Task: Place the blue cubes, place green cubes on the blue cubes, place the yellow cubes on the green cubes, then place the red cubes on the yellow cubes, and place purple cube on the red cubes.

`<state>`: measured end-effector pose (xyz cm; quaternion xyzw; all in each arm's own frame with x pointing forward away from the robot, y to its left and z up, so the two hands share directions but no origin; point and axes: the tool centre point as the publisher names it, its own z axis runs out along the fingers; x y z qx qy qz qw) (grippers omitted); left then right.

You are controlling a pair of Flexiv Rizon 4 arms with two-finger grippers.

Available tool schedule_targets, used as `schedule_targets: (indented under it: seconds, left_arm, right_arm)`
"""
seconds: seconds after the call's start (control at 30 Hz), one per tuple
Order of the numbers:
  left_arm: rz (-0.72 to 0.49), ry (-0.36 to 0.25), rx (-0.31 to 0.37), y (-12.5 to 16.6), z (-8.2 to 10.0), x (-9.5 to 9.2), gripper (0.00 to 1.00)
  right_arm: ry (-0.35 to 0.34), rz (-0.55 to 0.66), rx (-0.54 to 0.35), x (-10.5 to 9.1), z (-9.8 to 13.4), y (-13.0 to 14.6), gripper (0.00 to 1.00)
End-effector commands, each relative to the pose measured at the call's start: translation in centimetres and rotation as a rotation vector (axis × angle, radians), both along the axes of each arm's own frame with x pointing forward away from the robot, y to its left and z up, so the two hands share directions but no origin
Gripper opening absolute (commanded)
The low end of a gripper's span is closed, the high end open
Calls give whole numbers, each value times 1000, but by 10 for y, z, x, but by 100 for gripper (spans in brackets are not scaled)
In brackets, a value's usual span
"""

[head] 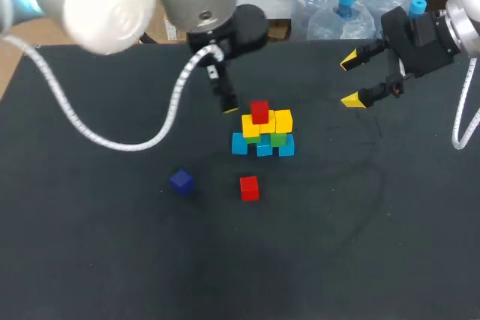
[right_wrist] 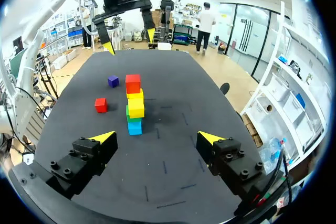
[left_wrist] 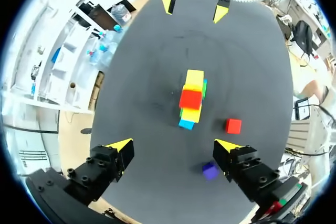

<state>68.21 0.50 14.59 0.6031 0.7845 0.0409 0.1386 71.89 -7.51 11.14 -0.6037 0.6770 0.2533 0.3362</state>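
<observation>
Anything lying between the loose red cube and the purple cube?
No. Only bare table lies between the loose red cube and the purple cube, clearest in the head view.

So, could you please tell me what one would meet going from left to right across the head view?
purple cube → left gripper → stack of cubes → right gripper. The loose red cube lies in line with the stack, so it is left out.

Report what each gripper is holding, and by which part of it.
Nothing is held. The left gripper and the right gripper both hang above the table with jaws open and empty.
</observation>
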Motion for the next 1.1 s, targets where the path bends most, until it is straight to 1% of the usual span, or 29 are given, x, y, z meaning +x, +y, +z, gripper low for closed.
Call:
schedule_targets:
  seconds: [0.03, 0.23, 0.33, 0.47, 0.57, 0.6, 1.03, 1.1]
  left_arm:
    - [-35, -152, -258, 44, -4, -21, 100]
    - [-1, -175, -290, 60, -7, -26, 100]
    - [12, -179, -288, 68, -7, -28, 100]
    - [23, -205, -339, 81, -7, -32, 100]
    - [30, -209, -352, 88, -8, -35, 100]
    - [31, -208, -363, 89, -9, -36, 100]
    - [31, -208, -363, 89, -9, -36, 100]
    - [31, -208, -363, 89, -9, -36, 100]
  right_arm:
    - [-1, 0, 1, 0, 0, 0, 100]
    - [-1, 0, 1, 0, 0, 0, 100]
    - [-1, 0, 1, 0, 0, 0, 100]
    - [-1, 0, 1, 0, 0, 0, 100]
    - [-1, 0, 1, 0, 0, 0, 100]
    - [-1, 0, 1, 0, 0, 0, 100]
    - [-1, 0, 1, 0, 0, 0, 100]
    - [13, 20, -25, -14, 0, 9, 100]
